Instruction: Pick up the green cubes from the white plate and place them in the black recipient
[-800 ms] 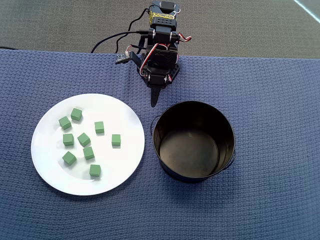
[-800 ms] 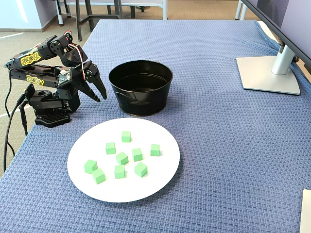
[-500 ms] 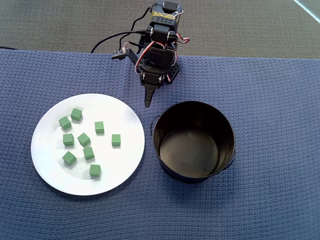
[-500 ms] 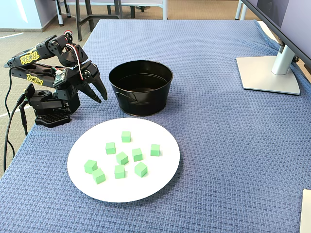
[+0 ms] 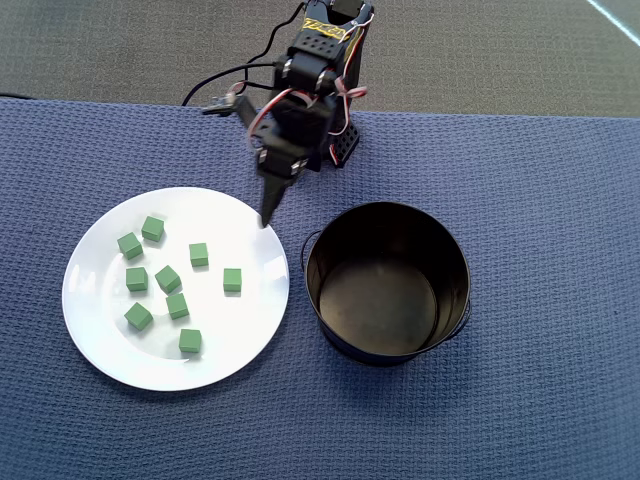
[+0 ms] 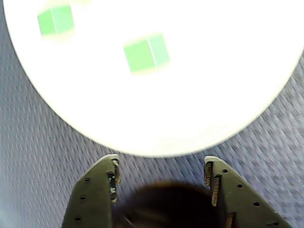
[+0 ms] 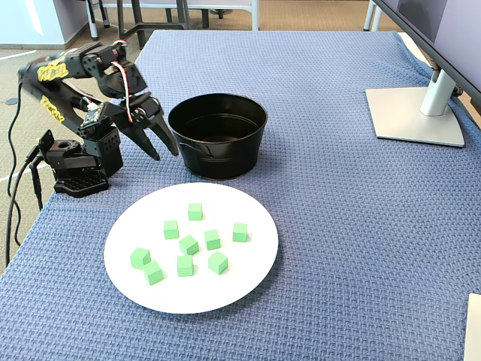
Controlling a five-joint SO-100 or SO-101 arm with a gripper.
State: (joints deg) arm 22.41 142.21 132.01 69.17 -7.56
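Now all nine green cubes (image 5: 168, 279) lie on the white plate (image 5: 255, 310), none yet in the black recipient (image 5: 387, 282).

Nearest my reach are the cube at the cluster's pot-side edge (image 5: 232, 280) and the one beside it (image 5: 199, 254); the wrist view shows two cubes ahead, the nearer (image 6: 146, 52) clear of its neighbour (image 6: 55, 20). My pincer (image 7: 162, 146) hangs wide and empty above the plate's rim, beside the pot on the blue bench cloth (image 5: 540, 200). I judge it best to pick that free-standing cube, straddle its flat faces squarely, descend gently onto the glossy plate, then close.
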